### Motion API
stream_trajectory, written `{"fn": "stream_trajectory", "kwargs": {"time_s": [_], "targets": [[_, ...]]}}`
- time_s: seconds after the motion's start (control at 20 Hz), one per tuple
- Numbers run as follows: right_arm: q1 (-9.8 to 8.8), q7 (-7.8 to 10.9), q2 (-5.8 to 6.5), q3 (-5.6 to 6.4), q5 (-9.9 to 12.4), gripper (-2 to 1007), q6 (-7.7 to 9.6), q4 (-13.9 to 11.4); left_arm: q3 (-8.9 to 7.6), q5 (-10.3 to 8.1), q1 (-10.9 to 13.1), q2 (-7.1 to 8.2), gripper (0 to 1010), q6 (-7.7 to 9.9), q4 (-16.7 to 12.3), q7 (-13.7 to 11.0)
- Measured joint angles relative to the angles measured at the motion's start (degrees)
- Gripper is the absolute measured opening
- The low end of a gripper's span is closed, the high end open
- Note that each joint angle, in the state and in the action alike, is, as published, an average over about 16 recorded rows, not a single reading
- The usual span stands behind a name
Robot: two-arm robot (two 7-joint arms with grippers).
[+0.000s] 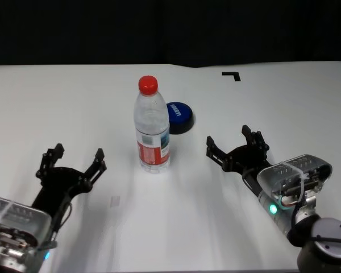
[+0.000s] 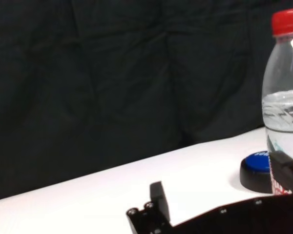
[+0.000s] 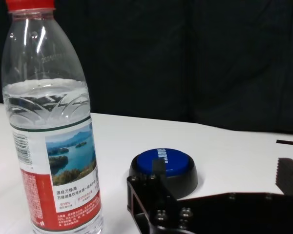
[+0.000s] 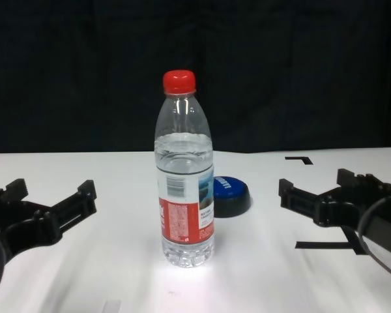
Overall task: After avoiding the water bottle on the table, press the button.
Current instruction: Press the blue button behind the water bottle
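On the table [image 1: 57, 102], mid-field, landmark item: bottle [image 1: 152, 128], upright, red cap on, partly filled, nothing touching it.

Button [image 1: 179, 117]: just behind the bottle and a little to the robot's right, partly hidden by it in the head and chest views; low, blue-topped, on a black base. Judged placed so that a straight reach from the front centre meets the bottle first, hence the detour the task asks for.

Right gripper [image 1: 235, 147]: to the right of the bottle and slightly nearer the robot, apart from it, fingers spread wide, holding nothing. Aimed forward past the bottle's right side; its wrist view shows the button ahead with the bottle off to one side. Judged the arm better placed for the press.

Left gripper [image 1: 73, 161]: well to the left of the bottle, nearer the robot, fingers spread, holding nothing. From here the bottle stands between it and the button.

Open room: bare surface right of the bottle, running up to the button's right flank; this corridor looks unobstructed. Tape corner [image 1: 232, 75] lies beyond the button toward the far edge, flat, no hindrance. Far edge of the table lies well behind the bottle; dark backdrop beyond.

Risk, as judged: the bottle is tall and narrow-based; a brush from a finger sweeping leftward could tip it over.
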Motion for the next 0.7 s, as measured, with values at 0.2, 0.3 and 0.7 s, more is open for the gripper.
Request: {"fn": "stream_trajectory", "kwargs": {"time_s": [0.2, 0.3, 0.7], "targets": [[0.00, 0.00, 0.00, 0.00, 0.00, 1003, 0.00, 0.00, -0.53, 0.38, 0.58, -0.41, 1003, -0.03, -0.40, 0.34], [0.00, 0.00, 0.00, 0.00, 0.00, 1003, 0.00, 0.00, -0.78, 0.58, 0.86, -0.62, 1003, -0.06, -0.55, 0.52], [0.00, 0.00, 0.00, 0.00, 0.00, 1003, 0.00, 0.00, -1.49, 1.46, 1.75, -1.48, 1003, -0.23, -0.86, 1.22]]}}
